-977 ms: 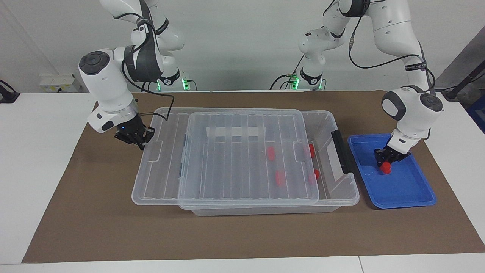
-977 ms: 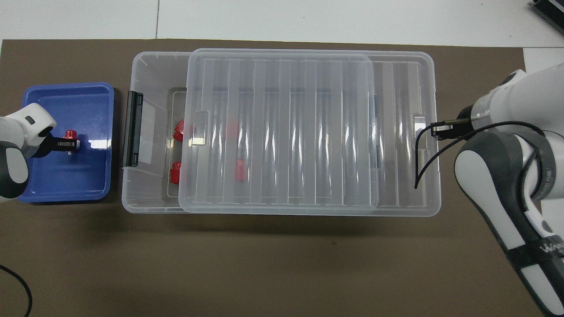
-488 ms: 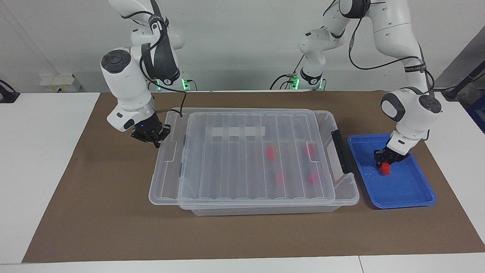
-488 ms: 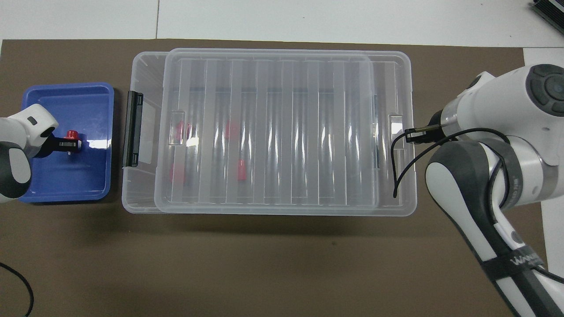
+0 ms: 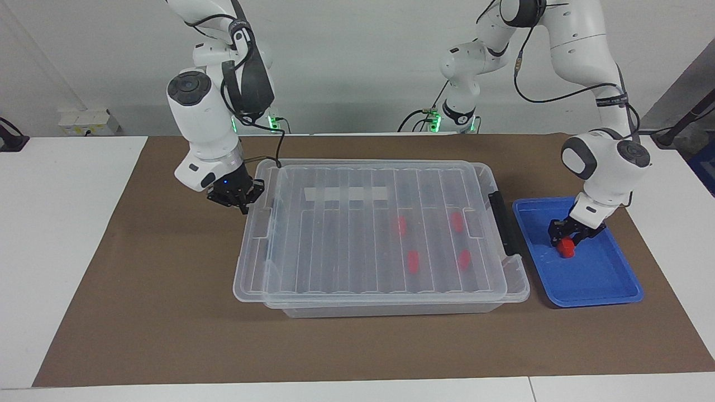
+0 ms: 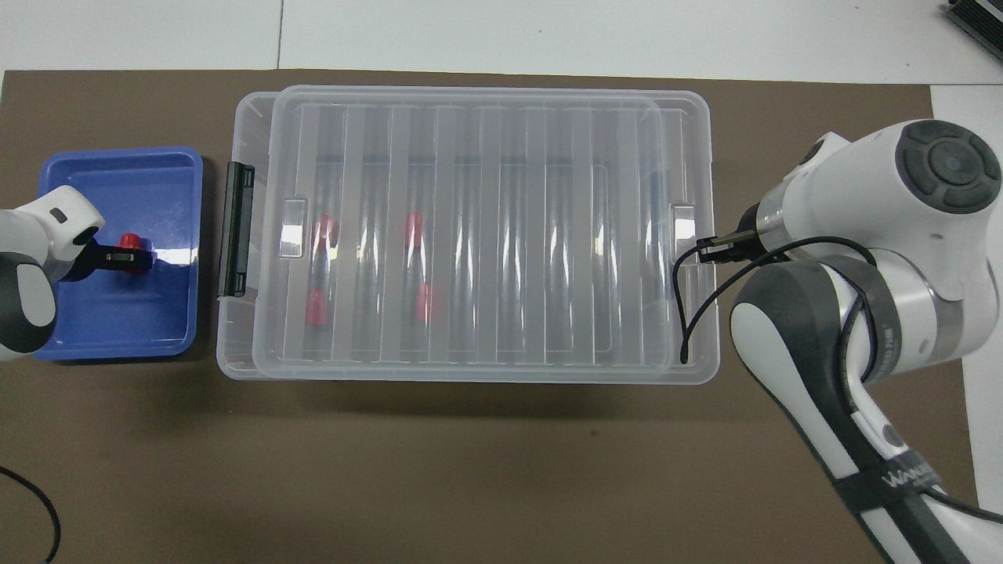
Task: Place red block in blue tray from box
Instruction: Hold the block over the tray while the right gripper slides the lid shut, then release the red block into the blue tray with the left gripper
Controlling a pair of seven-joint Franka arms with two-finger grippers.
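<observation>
While the lidded box (image 5: 380, 234), mid-frame, keeps four red blocks, I see the red block (image 5: 567, 247) in the blue tray (image 5: 603, 285) at right, under my left claw (image 5: 568, 237); I cannot tell its grip. My right claw (image 5: 241, 205), pinched together, sits at the lid's end.

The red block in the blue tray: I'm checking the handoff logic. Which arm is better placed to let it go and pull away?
Left. The left gripper is down in the blue tray at the red block; the right gripper is at the box lid's other end.

My left gripper (image 5: 568, 239) points down over the shallow bright blue plastic tray (image 5: 609, 287), arm bent steeply above it. My right gripper (image 5: 239, 196), fingertips pressed together, sits raised, well apart from that tray, forearm upright.
</observation>
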